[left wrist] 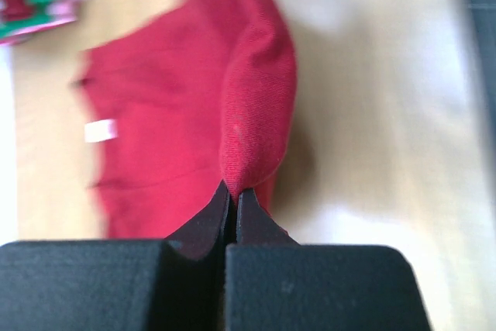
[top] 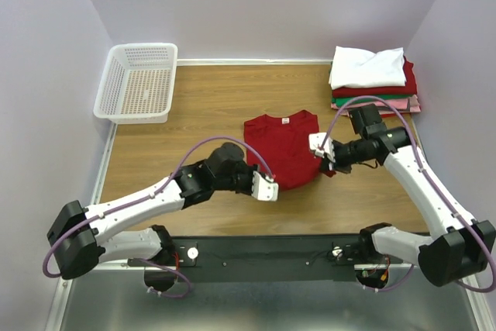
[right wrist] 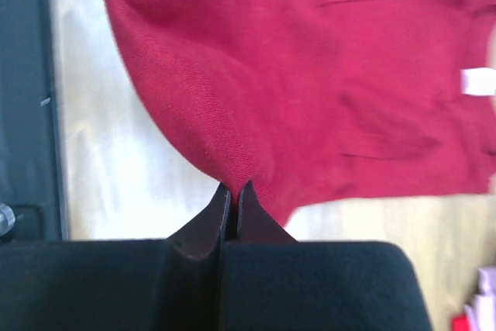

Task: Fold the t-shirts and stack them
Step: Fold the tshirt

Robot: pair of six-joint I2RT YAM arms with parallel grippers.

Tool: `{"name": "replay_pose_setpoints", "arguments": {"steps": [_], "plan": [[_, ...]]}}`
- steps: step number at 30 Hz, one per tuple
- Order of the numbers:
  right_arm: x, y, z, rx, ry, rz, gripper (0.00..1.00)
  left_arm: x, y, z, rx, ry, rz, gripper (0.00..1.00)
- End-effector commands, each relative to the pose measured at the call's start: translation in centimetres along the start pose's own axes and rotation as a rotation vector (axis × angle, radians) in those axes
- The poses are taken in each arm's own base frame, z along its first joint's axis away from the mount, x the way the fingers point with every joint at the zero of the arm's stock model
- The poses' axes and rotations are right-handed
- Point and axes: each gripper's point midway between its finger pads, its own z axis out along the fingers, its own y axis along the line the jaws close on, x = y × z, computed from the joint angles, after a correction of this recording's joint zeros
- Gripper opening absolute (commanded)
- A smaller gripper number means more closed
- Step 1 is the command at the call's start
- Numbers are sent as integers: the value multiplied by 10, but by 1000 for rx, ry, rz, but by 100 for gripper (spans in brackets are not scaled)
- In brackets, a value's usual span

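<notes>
A large dark red t-shirt point(top: 283, 145) lies partly folded on the wooden table, its collar and white label toward the back. My left gripper point(top: 266, 188) is shut on the shirt's near left edge; in the left wrist view the cloth point(left wrist: 256, 106) rises in a ridge from the pinched jaws point(left wrist: 234, 190). My right gripper point(top: 321, 149) is shut on the shirt's right edge; in the right wrist view the cloth point(right wrist: 310, 83) spreads out from the jaws point(right wrist: 234, 188). A stack of folded shirts point(top: 373, 77), white on top, then dark red, green and pink, sits at the back right.
A white plastic mesh basket point(top: 138, 81) stands at the back left corner. Grey walls close the table on three sides. A black rail point(top: 263, 252) runs along the near edge between the arm bases.
</notes>
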Motion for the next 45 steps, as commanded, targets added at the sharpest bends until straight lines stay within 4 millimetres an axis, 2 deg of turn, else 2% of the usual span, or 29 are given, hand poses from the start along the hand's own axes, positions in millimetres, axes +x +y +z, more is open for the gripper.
{"name": "replay_pose_setpoints", "arguments": {"steps": [1, 3, 4, 5, 6, 7, 10, 11, 12, 13, 16, 20, 21, 22, 25, 26, 27, 33, 36, 37, 38, 39, 40, 42, 43, 44, 45], "plan": [[-4, -50, 0, 132, 31, 93, 0, -4, 66, -6, -186, -25, 62, 0], [2, -70, 1, 183, 58, 118, 0, 7, 88, -6, -231, -6, 66, 0], [-1, -86, 0, 236, 45, 139, 0, 5, 101, -6, -253, -15, 86, 0], [3, -100, 3, 258, 64, 159, 0, 13, 108, 2, -254, -7, 85, 0], [3, -111, 2, 286, 66, 170, 0, 23, 122, -1, -278, 5, 75, 0], [6, -120, 2, 311, 70, 209, 0, 22, 133, -1, -289, -7, 80, 0], [22, -165, -2, 409, 98, 266, 0, 51, 160, 11, -300, 18, 56, 0], [30, -175, 2, 413, 104, 293, 0, 58, 165, 13, -298, 24, 54, 0], [31, -187, -1, 434, 100, 301, 0, 55, 174, 14, -298, 8, 59, 0], [36, -198, -5, 459, 96, 321, 0, 73, 178, 21, -287, 31, 35, 0], [48, -220, 1, 473, 96, 358, 0, 93, 191, 33, -283, 51, 21, 0], [60, -241, 20, 472, 89, 409, 1, 110, 216, 38, -330, 60, -1, 0], [66, -246, 28, 474, 87, 440, 1, 109, 229, 36, -362, 62, -2, 0], [65, -252, 28, 485, 79, 446, 0, 119, 229, 43, -356, 80, -19, 0], [69, -268, 32, 530, 63, 484, 0, 126, 247, 46, -396, 103, -54, 0], [75, -273, 36, 540, 70, 498, 0, 135, 246, 53, -388, 118, -74, 0], [75, -277, 38, 547, 67, 500, 1, 139, 254, 51, -409, 135, -85, 0], [86, -293, 56, 544, 51, 550, 1, 161, 246, 58, -387, 163, -136, 0], [88, -301, 62, 552, 44, 578, 0, 168, 249, 62, -394, 172, -167, 0], [88, -303, 63, 559, 34, 609, 3, 165, 260, 60, -427, 174, -177, 0], [90, -305, 65, 565, 32, 628, 11, 173, 262, 63, -438, 187, -207, 0], [92, -308, 65, 588, 39, 648, 25, 175, 269, 63, -463, 193, -239, 22], [90, -313, 63, 621, 20, 693, 47, 183, 285, 59, -543, 226, -338, 35], [91, -320, 55, 687, 14, 737, 68, 190, 303, 49, -624, 259, -431, 63], [87, -322, 50, 717, -8, 776, 80, 183, 324, 36, -698, 248, -491, 68], [77, -326, 39, 752, -36, 772, 100, 185, 330, 26, -740, 261, -545, 78], [72, -325, 33, 761, -49, 773, 100, 191, 341, 7, -809, 279, -589, 80]]}}
